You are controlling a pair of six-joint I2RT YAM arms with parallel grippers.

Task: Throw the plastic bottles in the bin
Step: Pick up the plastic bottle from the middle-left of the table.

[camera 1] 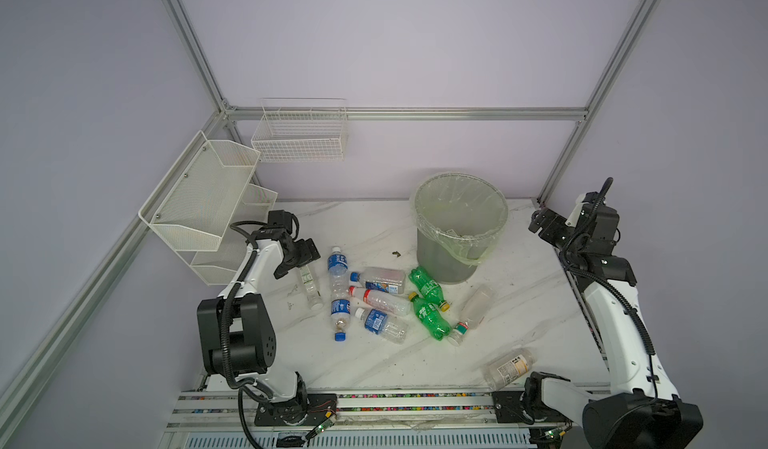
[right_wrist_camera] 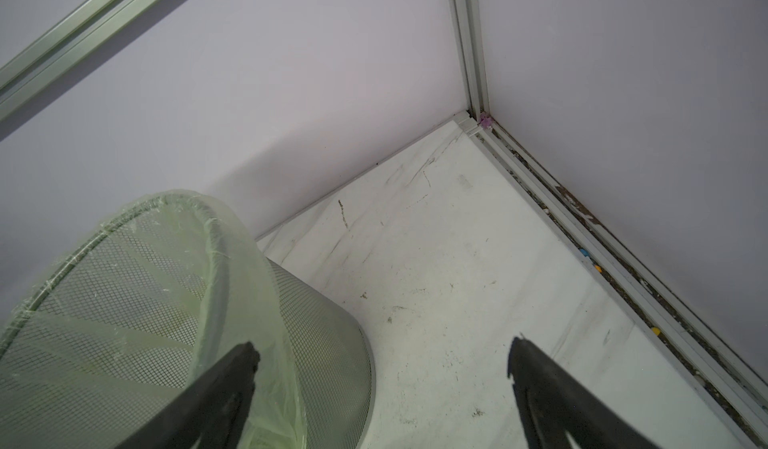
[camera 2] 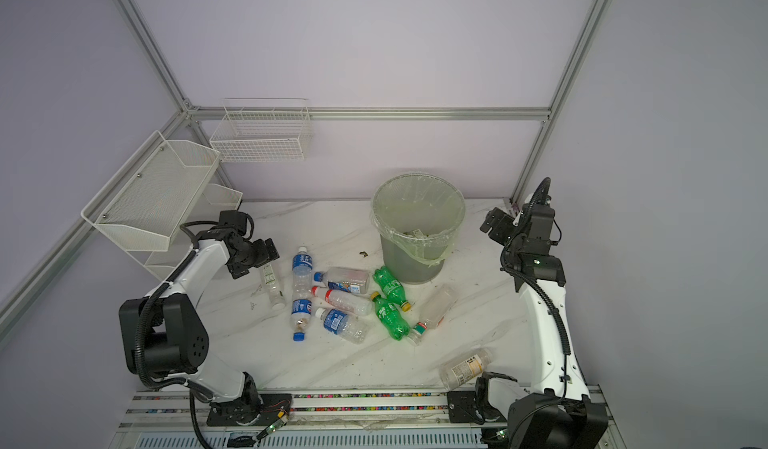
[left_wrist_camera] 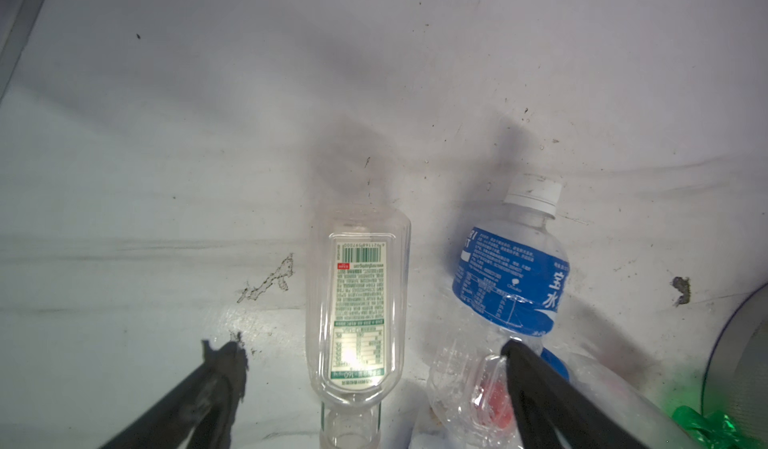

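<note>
Several plastic bottles lie in a cluster on the white table in both top views. They include a blue-labelled one (camera 1: 337, 268), a red-capped one (camera 1: 378, 297), two green ones (camera 1: 428, 287) and a cloudy white one (camera 1: 476, 307). Another clear one (camera 1: 509, 368) lies near the front right. My left gripper (left_wrist_camera: 368, 349) is open, low over the table. Its fingers are still above a flat clear bottle (left_wrist_camera: 357, 301) with a green-and-white label, without touching it. The bin (camera 1: 440, 260) stands behind the cluster, lined with a bag. My right gripper (right_wrist_camera: 382, 347) hangs open and empty beside the bin (right_wrist_camera: 324, 343).
A white mesh shelf (camera 1: 199, 205) and a wire basket (camera 1: 299, 135) hang on the left and back walls. A blue-labelled bottle (left_wrist_camera: 511, 284) lies beside the flat clear one. A small dark scrap (camera 1: 395, 253) lies left of the bin. Aluminium frame posts border the table.
</note>
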